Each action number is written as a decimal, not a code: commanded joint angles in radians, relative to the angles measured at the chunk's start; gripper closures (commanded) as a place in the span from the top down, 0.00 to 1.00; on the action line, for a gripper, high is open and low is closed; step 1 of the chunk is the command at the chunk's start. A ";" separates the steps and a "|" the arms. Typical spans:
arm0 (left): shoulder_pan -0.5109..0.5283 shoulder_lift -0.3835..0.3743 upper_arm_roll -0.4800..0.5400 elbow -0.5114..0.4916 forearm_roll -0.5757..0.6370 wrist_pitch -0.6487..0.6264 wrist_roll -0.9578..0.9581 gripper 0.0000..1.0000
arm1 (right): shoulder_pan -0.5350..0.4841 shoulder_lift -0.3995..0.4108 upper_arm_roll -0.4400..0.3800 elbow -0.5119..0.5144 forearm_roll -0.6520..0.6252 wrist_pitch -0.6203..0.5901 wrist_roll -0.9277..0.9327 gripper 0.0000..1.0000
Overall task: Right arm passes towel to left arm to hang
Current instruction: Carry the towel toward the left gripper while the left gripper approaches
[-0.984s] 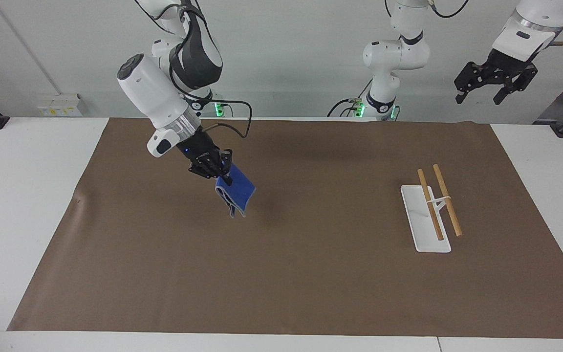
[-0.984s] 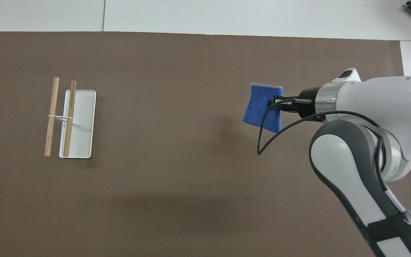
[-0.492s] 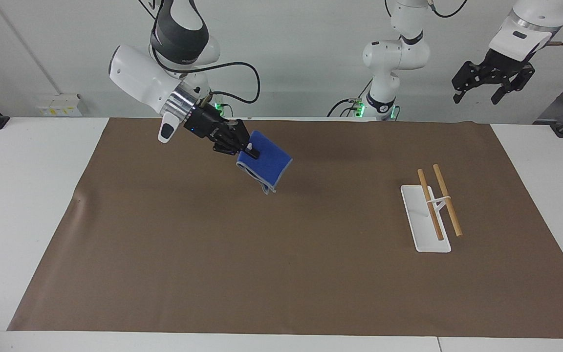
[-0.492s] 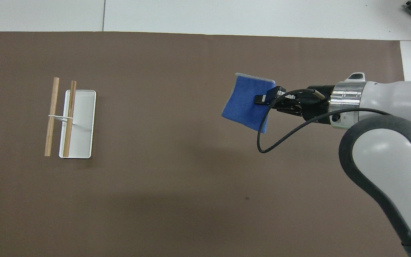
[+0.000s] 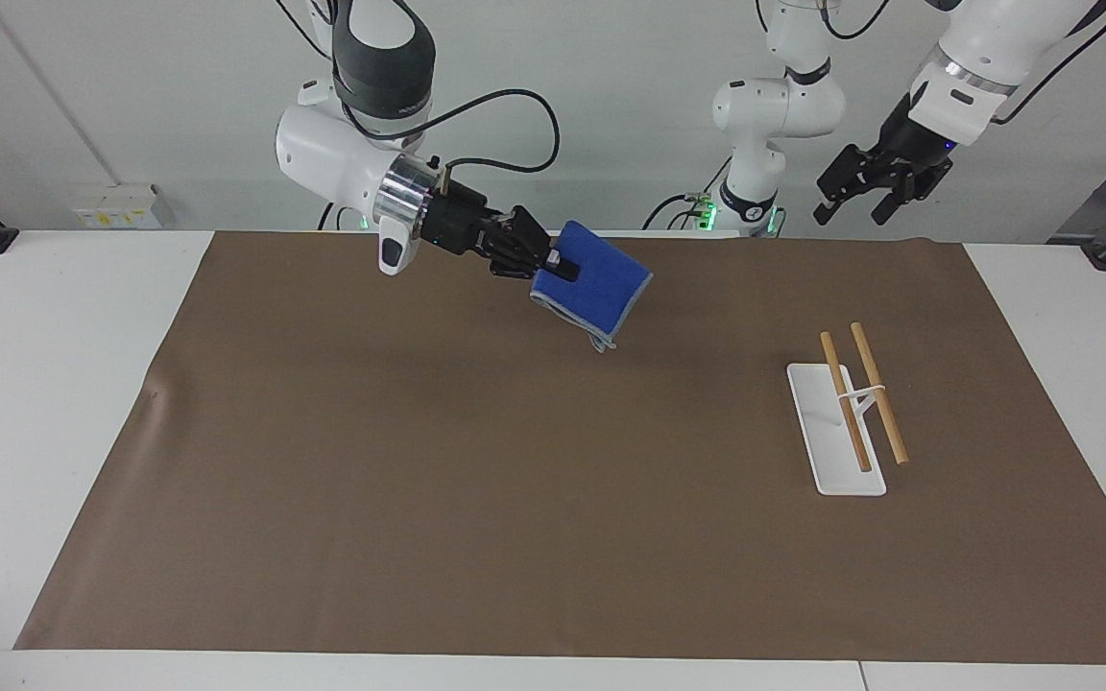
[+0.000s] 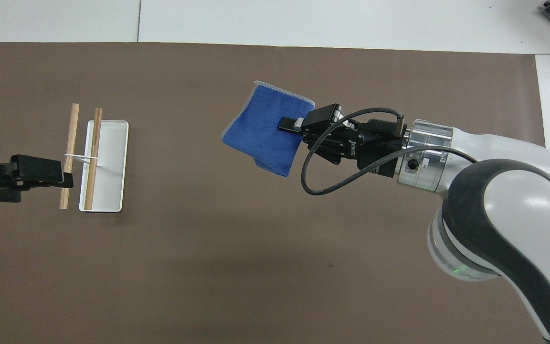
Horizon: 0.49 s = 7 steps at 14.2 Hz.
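The right gripper (image 5: 561,266) is holding the folded blue towel (image 5: 593,288) in the air over the brown mat (image 5: 515,499), its fingers clamped together on one edge of the cloth, in the upper middle of the facing view. The towel is hanging tilted from that grip, its pale stitched edge showing along the lower side, and it is touching neither the mat nor anything else. In the overhead view the same gripper (image 6: 290,125) is reaching in from the right of the frame, with the towel (image 6: 263,131) spread out just above the centre. The left gripper (image 5: 868,190) is hovering at the upper right of the facing view, its fingers standing apart and holding nothing; in the overhead view it (image 6: 55,173) is showing at the left edge, over the mat beside the rack. The white rack (image 5: 827,432) with two wooden rods (image 5: 879,392) is standing on the mat toward the left arm's end of the table, well apart from the towel, with both rods bare.
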 commanded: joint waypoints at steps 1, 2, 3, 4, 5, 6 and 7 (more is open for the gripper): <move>-0.016 -0.043 -0.011 -0.058 -0.098 0.059 -0.155 1.00 | -0.008 0.034 0.001 0.005 0.099 0.009 -0.054 0.00; -0.017 -0.043 -0.020 -0.058 -0.128 0.083 -0.235 1.00 | -0.008 0.053 0.001 0.018 0.137 0.009 -0.064 0.00; -0.025 -0.043 -0.038 -0.061 -0.154 0.123 -0.305 1.00 | -0.006 0.065 0.001 0.026 0.184 0.009 -0.086 0.00; -0.036 -0.043 -0.045 -0.069 -0.180 0.167 -0.361 1.00 | -0.005 0.070 0.001 0.028 0.226 0.009 -0.100 0.00; -0.060 -0.043 -0.048 -0.076 -0.211 0.204 -0.418 1.00 | -0.003 0.071 0.001 0.028 0.253 0.011 -0.107 0.00; -0.091 -0.044 -0.051 -0.086 -0.239 0.247 -0.470 1.00 | 0.000 0.071 0.001 0.028 0.276 0.011 -0.110 0.00; -0.121 -0.049 -0.051 -0.101 -0.256 0.295 -0.525 1.00 | 0.018 0.071 0.002 0.026 0.313 0.011 -0.112 0.00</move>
